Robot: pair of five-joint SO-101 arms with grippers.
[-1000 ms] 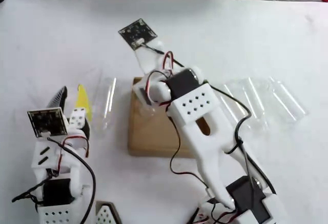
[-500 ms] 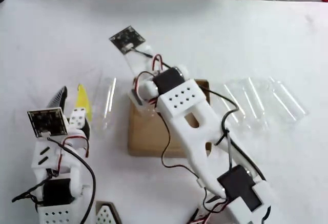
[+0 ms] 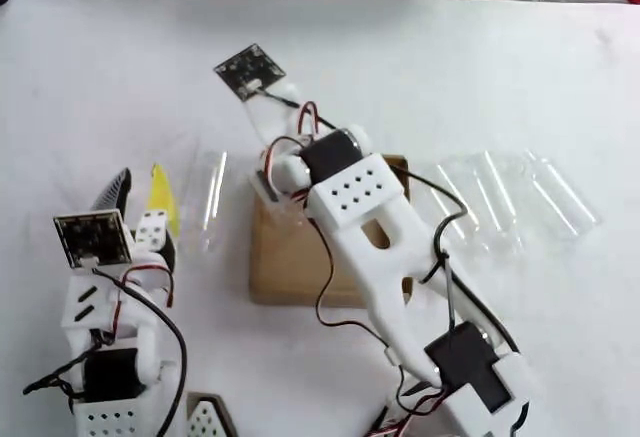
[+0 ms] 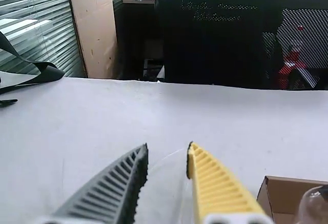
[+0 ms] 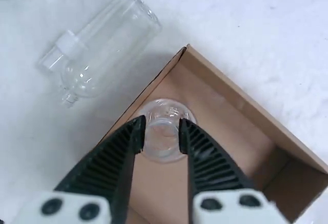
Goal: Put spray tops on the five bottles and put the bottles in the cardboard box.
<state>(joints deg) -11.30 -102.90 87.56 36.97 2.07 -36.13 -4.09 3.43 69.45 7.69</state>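
The clear bottle (image 5: pixel 164 112), seen end-on, sits at the far left corner of the cardboard box (image 5: pixel 230 111). The right gripper (image 5: pixel 161 125) is closed snugly on it. Whether it has a spray top is unclear. In the high view the right arm (image 3: pixel 370 227) hides it. That arm has swung left since a second ago. The left gripper (image 4: pixel 167 149) is parted and empty.

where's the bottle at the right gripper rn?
Right wrist view: the bottle sits held in the right gripper, inside a corner of the cardboard box.
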